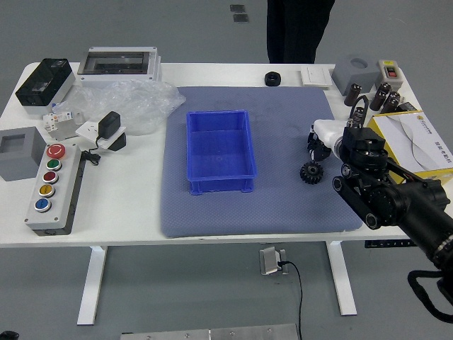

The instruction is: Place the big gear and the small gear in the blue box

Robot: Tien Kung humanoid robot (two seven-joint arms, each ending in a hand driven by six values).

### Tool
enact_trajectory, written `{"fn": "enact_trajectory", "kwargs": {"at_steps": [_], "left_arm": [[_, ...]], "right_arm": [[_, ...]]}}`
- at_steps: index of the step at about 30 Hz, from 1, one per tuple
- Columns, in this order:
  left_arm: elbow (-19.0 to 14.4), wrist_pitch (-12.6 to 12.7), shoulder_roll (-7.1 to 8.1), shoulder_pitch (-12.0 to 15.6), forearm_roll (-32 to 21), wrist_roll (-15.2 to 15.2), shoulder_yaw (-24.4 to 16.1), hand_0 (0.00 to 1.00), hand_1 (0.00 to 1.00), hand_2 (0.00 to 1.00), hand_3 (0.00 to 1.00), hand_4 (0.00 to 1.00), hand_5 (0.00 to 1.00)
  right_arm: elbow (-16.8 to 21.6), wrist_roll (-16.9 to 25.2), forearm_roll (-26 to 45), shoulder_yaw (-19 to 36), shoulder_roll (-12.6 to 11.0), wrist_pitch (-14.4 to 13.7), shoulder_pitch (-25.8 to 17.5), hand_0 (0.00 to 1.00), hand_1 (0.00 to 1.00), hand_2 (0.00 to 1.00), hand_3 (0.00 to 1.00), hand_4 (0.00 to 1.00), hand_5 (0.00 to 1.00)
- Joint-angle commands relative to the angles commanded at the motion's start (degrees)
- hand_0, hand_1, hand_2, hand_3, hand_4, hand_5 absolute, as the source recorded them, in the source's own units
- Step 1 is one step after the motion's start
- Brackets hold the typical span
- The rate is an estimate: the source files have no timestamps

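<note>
Down at the low left corner, a dark bit that we are guessing to be our left hand (8,336) is peeking in, and we are not able to tell if it is gripping. Farther up, one black gear (311,173) is lying flat on the grey-blue mat (269,212). We are guessing it is light and stiff, maybe a bit slippery, but not easy to break. We are thinking of pinching it across its toothed rim, so the teeth are giving us grip. To its left, the blue box (220,152) is waiting, and neither gear is showing inside. Just past the gear, our right hand (327,136) is pointing mostly sideways; its own shape is hiding whether it is gripping or empty. Maybe it is hiding the other gear too. At the far side, a person's legs (300,32) are standing in black.
</note>
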Motion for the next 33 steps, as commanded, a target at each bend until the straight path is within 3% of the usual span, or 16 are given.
{"fn": "enact_trajectory", "kwargs": {"at_steps": [10, 21, 28, 33], "left_arm": [[0.0, 0.1, 0.10, 0.0, -0.1, 0.0, 0.0, 0.892, 0.883, 0.875, 0.894, 0.848, 0.697], [0.0, 0.1, 0.29, 0.1, -0.3, 0.0, -0.1, 0.892, 0.884, 0.876, 0.894, 0.846, 0.697], [0.0, 0.1, 0.32, 0.1, 0.0, 0.0, -0.1, 0.892, 0.884, 0.876, 0.894, 0.844, 0.696], [0.0, 0.0, 0.34, 0.1, 0.1, 0.1, 0.0, 0.892, 0.884, 0.877, 0.895, 0.842, 0.697]], "right_arm": [[2.1, -0.1, -0.3, 1.9, -0.9, -0.9, 0.6, 0.542, 0.414, 0.465, 0.493, 0.458, 0.027], [13.9, -1.2, -1.6, 4.5, -2.3, -0.7, 0.8, 0.553, 0.417, 0.461, 0.489, 0.425, 0.002], [22.3, -1.4, -0.8, 1.7, 0.4, -0.4, 1.0, 0.553, 0.417, 0.460, 0.486, 0.424, 0.002], [24.9, -1.3, 0.1, -1.3, 3.7, -0.6, 0.9, 0.552, 0.419, 0.459, 0.485, 0.424, 0.002]]}}
